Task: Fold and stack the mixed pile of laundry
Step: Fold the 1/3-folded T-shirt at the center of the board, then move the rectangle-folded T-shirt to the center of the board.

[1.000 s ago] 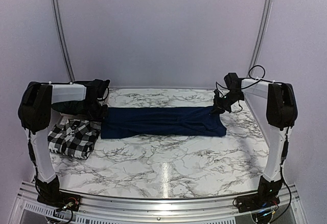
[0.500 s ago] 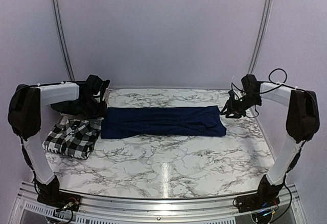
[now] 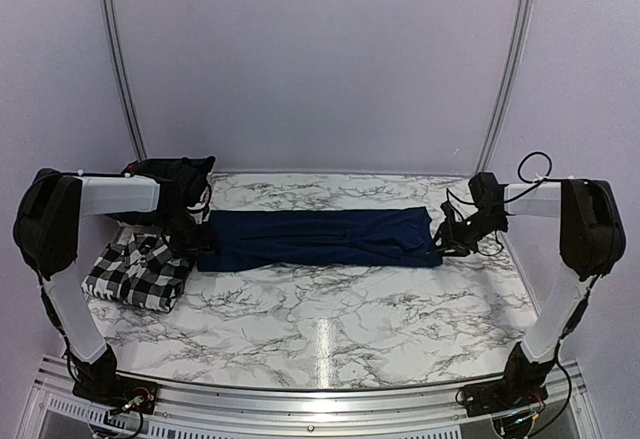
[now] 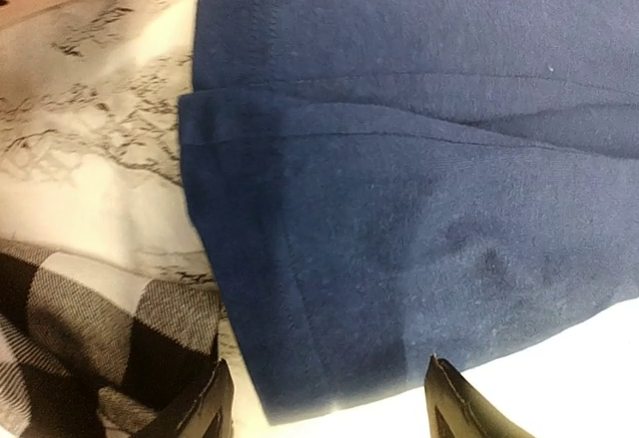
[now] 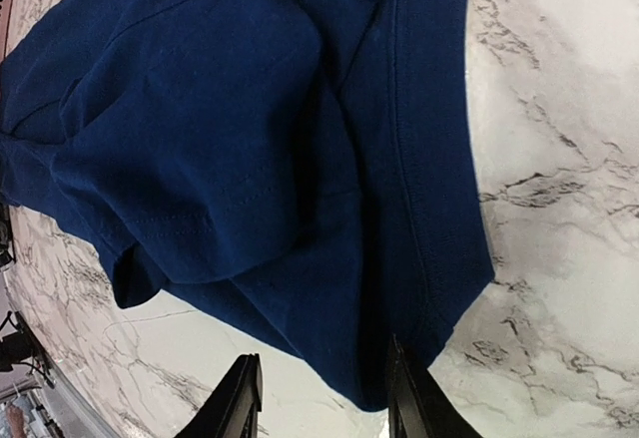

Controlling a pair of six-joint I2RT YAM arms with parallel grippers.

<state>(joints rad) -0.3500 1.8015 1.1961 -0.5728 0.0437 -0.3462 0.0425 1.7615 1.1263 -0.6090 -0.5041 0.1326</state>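
Top external view is showing the black-and-white checked shirt (image 3: 140, 271) lying folded just off the left end of the navy T-shirt (image 3: 315, 239), toward the near edge of the marble table (image 3: 330, 329). The navy T-shirt itself is lying flat as a long folded band across the middle of the table.

The left gripper (image 3: 190, 231) is hovering right over the T-shirt's left end. In the left wrist view its fingers (image 4: 205, 413) are standing apart with nothing pinched. The hemmed edge is lying under them and the checked cloth is sitting just beside that edge. At the T-shirt's right end, the right gripper (image 3: 452, 231) is hanging low over the near corner. Its fingers (image 5: 240, 403) are also parted and holding nothing, with the corner lying between them on the marble.

The step in hand is looking like gripping both near corners of the T-shirt to pull it straight. To do it well, each gripper is needing to come down on its own end and pinch through all layers together. The right wrist view is showing loose tucked folds that could be slipping out otherwise. The left gripper is needing to keep clear of the checked shirt, or it could be dragging that along.
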